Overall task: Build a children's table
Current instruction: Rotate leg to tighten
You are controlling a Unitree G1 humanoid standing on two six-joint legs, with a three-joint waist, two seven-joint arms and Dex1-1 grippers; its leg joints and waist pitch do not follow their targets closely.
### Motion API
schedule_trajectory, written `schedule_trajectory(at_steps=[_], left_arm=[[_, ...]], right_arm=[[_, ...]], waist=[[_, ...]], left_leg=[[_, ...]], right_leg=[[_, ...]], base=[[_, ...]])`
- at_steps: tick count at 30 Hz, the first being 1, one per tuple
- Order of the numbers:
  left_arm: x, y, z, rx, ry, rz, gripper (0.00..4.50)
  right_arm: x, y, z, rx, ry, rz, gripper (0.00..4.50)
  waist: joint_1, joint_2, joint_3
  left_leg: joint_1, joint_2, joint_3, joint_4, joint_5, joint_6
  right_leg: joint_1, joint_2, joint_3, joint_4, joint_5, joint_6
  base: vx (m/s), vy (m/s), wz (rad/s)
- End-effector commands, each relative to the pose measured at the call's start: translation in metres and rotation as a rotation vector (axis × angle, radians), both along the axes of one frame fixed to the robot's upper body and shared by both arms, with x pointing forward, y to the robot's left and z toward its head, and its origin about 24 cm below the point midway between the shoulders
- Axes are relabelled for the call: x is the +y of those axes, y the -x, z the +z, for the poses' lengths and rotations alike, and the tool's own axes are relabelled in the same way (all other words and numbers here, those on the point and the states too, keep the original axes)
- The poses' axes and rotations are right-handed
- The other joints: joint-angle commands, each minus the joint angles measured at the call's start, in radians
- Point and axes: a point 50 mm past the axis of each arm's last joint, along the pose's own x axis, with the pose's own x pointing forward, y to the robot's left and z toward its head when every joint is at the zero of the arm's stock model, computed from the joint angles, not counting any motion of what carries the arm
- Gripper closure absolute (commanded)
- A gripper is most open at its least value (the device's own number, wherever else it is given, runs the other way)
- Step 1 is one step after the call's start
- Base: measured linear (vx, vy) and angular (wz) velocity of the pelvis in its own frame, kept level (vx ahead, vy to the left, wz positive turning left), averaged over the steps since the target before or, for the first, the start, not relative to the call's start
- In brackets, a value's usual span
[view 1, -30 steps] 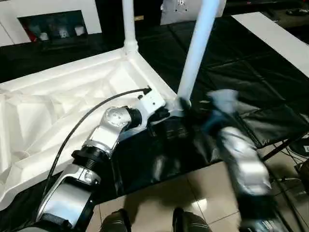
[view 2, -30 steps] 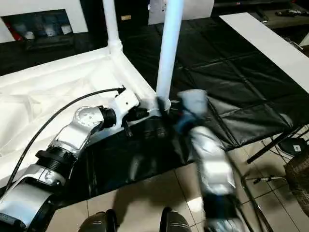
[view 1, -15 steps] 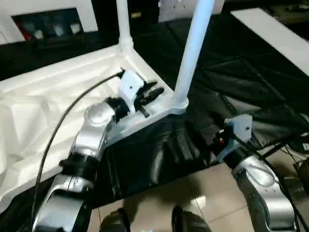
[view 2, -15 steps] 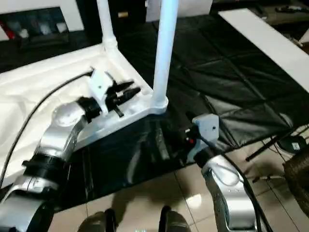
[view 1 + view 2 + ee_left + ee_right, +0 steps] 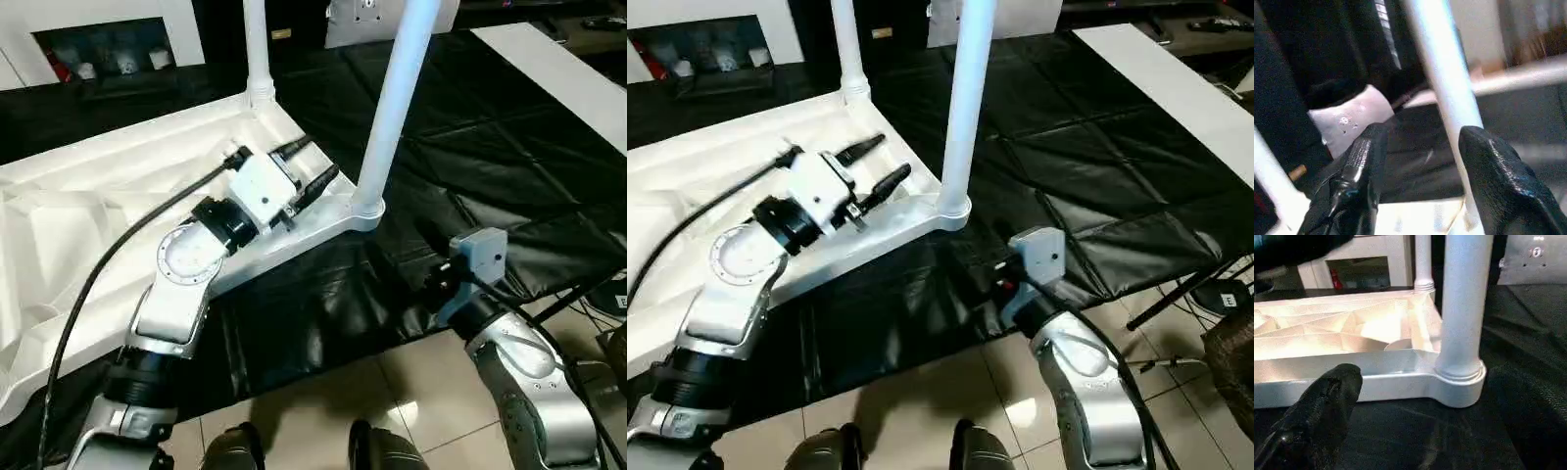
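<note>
The children's table lies upside down on a black mat, its white top [image 5: 118, 196] ribbed inside. Two white legs stand upright in its corner sockets: the near leg [image 5: 395, 108] and the far leg [image 5: 257, 49]. My left gripper [image 5: 312, 164] hovers open over the top's rim, just left of the near leg, holding nothing. In the left wrist view that leg [image 5: 1444, 83] rises beyond the spread fingers [image 5: 1361, 181]. My right gripper [image 5: 1420, 396] stands open low over the mat, facing the near corner socket [image 5: 1459, 377] and apart from it.
Black mat [image 5: 470, 147] covers the work table around the children's table; beige tiles [image 5: 323, 392] lie at the front. A white board [image 5: 558, 69] lies at the back right, a white shelf unit [image 5: 108, 39] at the back left. Black stand legs [image 5: 578, 294] are at the right.
My left gripper has let go at the near leg's base, opened, and lifted back over the table top. My right arm has drawn back from the leg toward me.
</note>
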Motion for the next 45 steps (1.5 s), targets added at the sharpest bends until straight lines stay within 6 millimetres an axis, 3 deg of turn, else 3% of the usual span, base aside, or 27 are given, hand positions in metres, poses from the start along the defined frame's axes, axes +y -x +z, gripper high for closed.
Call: schedule_trajectory(at_steps=[1, 5, 9, 10, 11, 12, 13, 14, 15, 16, 17, 18, 19, 20, 21, 22, 23, 24, 25, 26, 28, 30, 31, 33, 37, 41, 45], left_arm=[[0.005, 0.0, -0.005, 0.151, 0.189, 0.05, 1.59], [0.011, 0.008, -0.021, 0.354, 0.391, 0.146, 1.46], [0.016, 0.021, -0.032, 0.349, 0.306, 0.203, 1.46], [0.017, 0.023, -0.033, 0.347, 0.279, 0.215, 1.46], [0.017, 0.029, -0.038, 0.351, 0.231, 0.237, 1.46], [0.017, 0.03, -0.039, 0.355, 0.226, 0.243, 1.46], [0.017, 0.031, -0.041, 0.363, 0.215, 0.256, 1.46], [0.02, 0.033, -0.042, 0.39, 0.237, 0.299, 1.46], [0.022, 0.034, -0.043, 0.415, 0.263, 0.337, 1.46], [0.024, 0.035, -0.044, 0.427, 0.269, 0.357, 1.46], [0.027, 0.038, -0.047, 0.456, 0.254, 0.404, 1.46], [0.027, 0.038, -0.047, 0.456, 0.254, 0.404, 1.46], [0.028, 0.039, -0.048, 0.459, 0.237, 0.422, 1.46], [0.029, 0.041, -0.05, 0.469, 0.227, 0.429, 1.46], [0.03, 0.045, -0.052, 0.463, 0.199, 0.439, 1.46], [0.031, 0.049, -0.055, 0.463, 0.171, 0.444, 1.46], [0.032, 0.051, -0.056, 0.466, 0.163, 0.447, 1.46], [0.033, 0.053, -0.058, 0.472, 0.145, 0.459, 1.46], [0.034, 0.056, -0.058, 0.477, 0.132, 0.467, 1.46], [0.035, 0.059, -0.058, 0.48, 0.132, 0.452, 1.46], [0.037, 0.065, -0.057, 0.478, 0.14, 0.425, 1.46], [0.04, 0.07, -0.059, 0.5, 0.125, 0.41, 1.28], [0.043, 0.074, -0.063, 0.535, 0.104, 0.396, 1.28], [0.045, 0.081, -0.071, 0.593, 0.067, 0.341, 1.28], [0.056, 0.103, -0.088, 0.743, -0.111, 0.163, 1.28], [0.062, 0.114, -0.089, 0.811, -0.195, 0.047, 1.28], [0.066, 0.115, -0.089, 0.852, -0.22, 0.017, 1.28]], right_arm=[[0.003, 0.002, 0.002, 0.01, -0.002, 0.016, 0.0], [0.008, 0.003, -0.006, 0.109, 0.017, -0.009, 0.0], [0.011, 0.003, -0.002, 0.102, 0.014, -0.007, 0.0], [0.011, 0.002, -0.002, 0.1, 0.024, -0.011, 0.0], [0.011, 0.001, -0.001, 0.092, 0.038, -0.016, 0.0], [0.012, 0.001, -0.001, 0.09, 0.039, -0.017, 0.0], [0.012, 0.001, -0.001, 0.087, 0.041, -0.017, 0.0], [0.014, 0.001, -0.001, 0.086, 0.044, -0.005, 0.0], [0.015, 0.002, -0.001, 0.088, 0.046, 0.007, 0.0], [0.015, 0.002, -0.001, 0.089, 0.046, 0.011, 0.0], [0.016, 0.003, 0.0, 0.098, 0.04, 0.021, 0.0], [0.016, 0.003, 0.0, 0.098, 0.04, 0.021, 0.0], [0.017, 0.004, 0.0, 0.108, 0.031, 0.024, 0.0], [0.017, 0.004, 0.0, 0.111, 0.025, 0.022, 0.0], [0.016, 0.004, 0.001, 0.109, 0.024, 0.022, 0.0], [0.016, 0.003, 0.002, 0.104, 0.024, 0.021, 0.0], [0.016, 0.003, 0.002, 0.102, 0.023, 0.023, 0.0], [0.016, 0.002, 0.003, 0.097, 0.02, 0.034, 0.0], [0.017, 0.002, 0.004, 0.092, 0.02, 0.049, 0.0], [0.017, 0.001, 0.005, 0.088, 0.024, 0.056, 0.0], [0.017, -0.001, 0.007, 0.08, 0.041, 0.061, 0.0], [0.016, -0.008, 0.007, 0.075, 0.064, 0.057, 0.0], [0.016, -0.015, 0.007, 0.072, 0.083, 0.049, 0.0], [0.014, -0.027, 0.008, 0.062, 0.118, 0.025, 0.0], [0.003, -0.06, 0.013, 0.054, 0.191, -0.054, 0.0], [-0.007, -0.081, 0.019, 0.045, 0.222, -0.051, 0.0], [-0.006, -0.091, 0.023, 0.05, 0.241, 0.037, 0.0]], waist=[[0.002, -0.008, -0.086], [-0.002, -0.012, -0.085], [-0.004, -0.009, -0.085], [0.001, -0.014, -0.078], [-0.01, 0.02, -0.087], [-0.01, 0.02, -0.087], [-0.02, 0.039, -0.082], [-0.027, 0.059, -0.069], [-0.033, 0.053, -0.065], [-0.028, 0.05, -0.063], [0.009, 0.0, -0.063], [0.021, -0.013, -0.067], [0.032, -0.026, -0.062], [0.05, -0.024, -0.058], [0.067, -0.024, -0.071], [0.074, -0.014, -0.072], [0.073, -0.009, -0.075], [0.069, 0.006, -0.08], [0.047, 0.027, -0.091], [0.02, 0.031, -0.095], [0.014, 0.03, -0.091], [0.002, 0.021, -0.081], [-0.006, 0.02, -0.074], [-0.017, 0.02, -0.069], [-0.039, 0.019, -0.068], [-0.041, 0.021, -0.073], [-0.038, 0.018, -0.074]], left_leg=[[0.015, 0.039, -0.015, -0.062, -0.288, 0.054], [0.011, 0.035, -0.016, -0.059, -0.291, 0.054], [0.011, 0.037, -0.019, -0.061, -0.302, 0.053], [-0.026, 0.03, -0.053, -0.082, -0.297, 0.078], [-0.013, 0.047, -0.105, -0.086, -0.34, 0.08], [-0.013, 0.047, -0.105, -0.086, -0.34, 0.08], [-0.012, 0.076, -0.154, -0.098, -0.372, 0.092], [0.015, 0.12, -0.239, -0.131, -0.513, 0.12], [0.014, 0.112, -0.253, -0.133, -0.528, 0.136], [0.008, 0.093, -0.253, -0.13, -0.531, 0.144], [-0.03, -0.046, -0.149, -0.012, -0.406, 0.077], [-0.012, -0.049, -0.128, 0.051, -0.277, 0.08], [-0.03, -0.032, -0.101, 0.076, -0.104, 0.078], [-0.045, -0.026, -0.102, 0.088, -0.078, 0.086], [-0.058, -0.012, -0.117, 0.1, -0.106, 0.1], [-0.056, 0.006, -0.128, 0.082, -0.111, 0.114], [-0.042, 0.015, -0.125, 0.051, -0.094, 0.121], [-0.016, 0.023, -0.115, 0.015, -0.056, 0.127], [0.027, 0.043, -0.108, -0.014, 0.017, 0.172], [0.029, 0.065, -0.126, -0.021, 0.013, 0.206], [0.025, 0.069, -0.124, -0.032, -0.148, 0.154], [0.019, 0.05, -0.113, -0.042, -0.342, 0.061], [0.023, 0.039, -0.11, -0.045, -0.459, -0.007], [0.028, 0.033, -0.108, -0.045, -0.532, -0.043], [0.025, 0.027, -0.115, -0.052, -0.584, -0.063], [0.044, 0.027, -0.105, -0.043, -0.577, -0.055], [0.033, 0.03, -0.101, -0.046, -0.537, -0.04]], right_leg=[[0.049, -0.036, 0.032, -0.06, -0.377, -0.16], [0.052, -0.031, 0.028, -0.065, -0.399, -0.146], [0.048, -0.028, 0.027, -0.076, -0.442, -0.087], [0.078, -0.039, -0.007, -0.058, -0.429, -0.09], [0.078, -0.026, -0.045, -0.05, -0.334, -0.119], [0.078, -0.026, -0.045, -0.05, -0.334, -0.119], [0.08, -0.008, -0.061, -0.028, -0.226, -0.171], [0.059, 0.02, -0.07, 0.053, -0.239, -0.229], [0.059, 0.019, -0.06, 0.067, -0.242, -0.238], [0.061, 0.012, -0.049, 0.069, -0.241, -0.255], [0.075, -0.109, -0.006, -0.071, -0.486, -0.199], [0.081, -0.166, -0.006, -0.113, -0.652, -0.157], [0.097, -0.165, 0.075, -0.126, -0.822, -0.076], [0.107, -0.183, 0.096, -0.129, -0.869, -0.032], [0.123, -0.209, 0.134, -0.107, -0.817, 0.002], [0.131, -0.202, 0.128, -0.087, -0.659, -0.085], [0.129, -0.172, 0.103, -0.077, -0.557, -0.149], [0.114, -0.121, 0.063, -0.063, -0.447, -0.205], [0.081, -0.032, 0.01, -0.02, -0.241, -0.248], [0.08, -0.014, -0.004, 0.005, -0.152, -0.245], [0.088, -0.03, 0.001, -0.009, -0.17, -0.231], [0.092, -0.046, 0.007, -0.03, -0.295, -0.206], [0.086, -0.055, 0.009, -0.043, -0.447, -0.161], [0.079, -0.06, 0.006, -0.061, -0.573, -0.11], [0.075, -0.059, 0.001, -0.067, -0.636, -0.07], [0.06, -0.059, 0.007, -0.069, -0.608, -0.1], [0.07, -0.059, 0.009, -0.056, -0.563, -0.137]], base=[[0.0, 0.0, 0.0], [0.0, 0.0, 0.0], [0.0, 0.0, 0.0], [0.0, 0.0, 0.0], [0.0, 0.0, 0.0], [0.002, -0.034, 0.41], [0.019, -0.073, 0.59], [0.025, -0.143, 0.94], [0.013, -0.12, 0.67], [0.013, -0.153, 0.77], [0.003, -0.156, 0.73], [0.003, -0.156, 0.73], [-0.014, -0.134, 0.36], [-0.009, -0.092, 0.07], [-0.009, -0.092, 0.07], [0.0, 0.0, 0.0], [0.0, 0.0, 0.0], [0.0, 0.0, 0.0], [-0.02, 0.055, 0.08], [-0.032, 0.067, -0.01], [-0.037, 0.067, -0.02], [-0.049, 0.051, -0.04], [-0.059, 0.035, -0.03], [-0.06, 0.024, -0.03], [-0.013, 0.005, -0.02], [0.0, 0.0, 0.0], [0.0, 0.0, 0.0]])
